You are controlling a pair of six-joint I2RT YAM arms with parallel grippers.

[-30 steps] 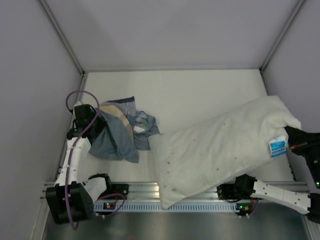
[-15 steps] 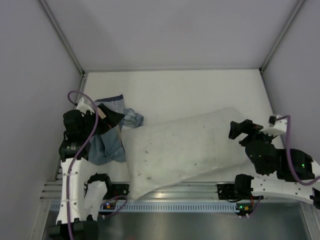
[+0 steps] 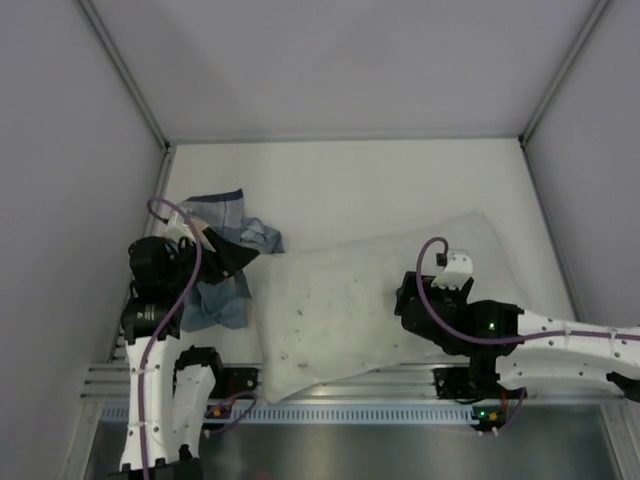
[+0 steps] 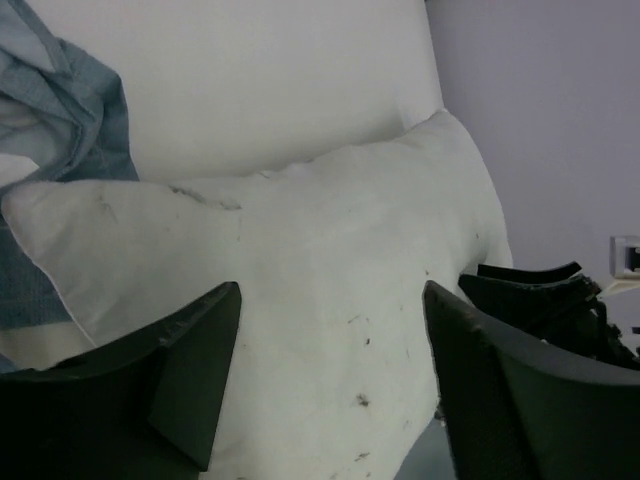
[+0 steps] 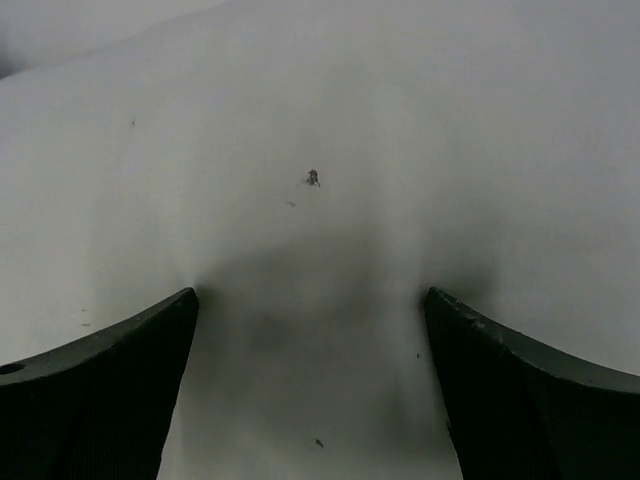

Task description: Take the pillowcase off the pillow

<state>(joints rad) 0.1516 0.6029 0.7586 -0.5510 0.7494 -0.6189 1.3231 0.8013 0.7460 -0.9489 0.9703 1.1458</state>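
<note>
1. The pillowcase (image 3: 222, 298) lies in a crumpled blue-grey heap at the left of the table (image 3: 350, 190). It touches the left end of the pillow (image 3: 340, 300) but does not cover it.
2. The pillow lies bare and white, slanting across the middle of the table, with its near corner over the front rail.
3. The left gripper (image 3: 232, 256) hovers above the heap. Its wrist view shows the jaws spread wide with nothing between them, looking along the pillow.
4. The right gripper (image 3: 408, 302) is over the middle of the pillow. Its jaws are also wide apart and close to the white fabric, clasping nothing.
5. I judge the stripping step to be done, so only tidying up is left.
6. The overhead view is too coarse to tell whether a fold of cloth is trapped under the pillow's left corner.
7. If one is, the next move calls for the left jaws to close on the heap and draw it clear leftward. Otherwise both arms only need to straighten the pillow.
</note>
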